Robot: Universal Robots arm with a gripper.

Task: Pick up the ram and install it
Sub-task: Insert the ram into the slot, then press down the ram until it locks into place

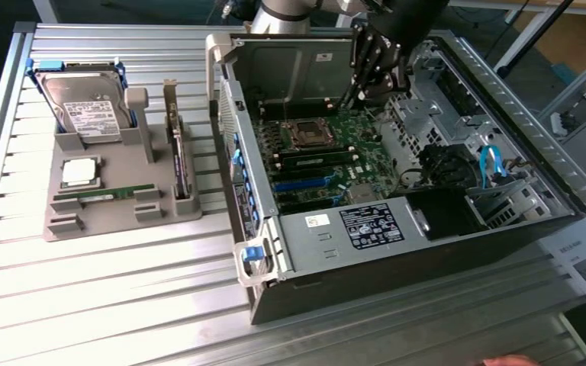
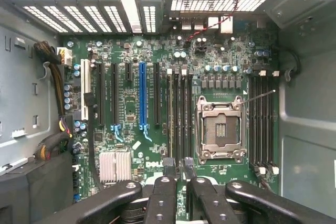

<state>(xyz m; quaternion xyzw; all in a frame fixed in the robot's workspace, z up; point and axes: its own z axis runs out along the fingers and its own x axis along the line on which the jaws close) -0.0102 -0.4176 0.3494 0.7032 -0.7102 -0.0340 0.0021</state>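
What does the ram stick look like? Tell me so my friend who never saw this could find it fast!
Find the grey holder on the metal table, at the exterior view's left of the open computer case. Just in front of the square silver processor chip lies the ram. It is the only long, thin green strip there.

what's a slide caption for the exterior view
Gripper poised above the exposed motherboard; the ram sits in the grey holder at the exterior view's left
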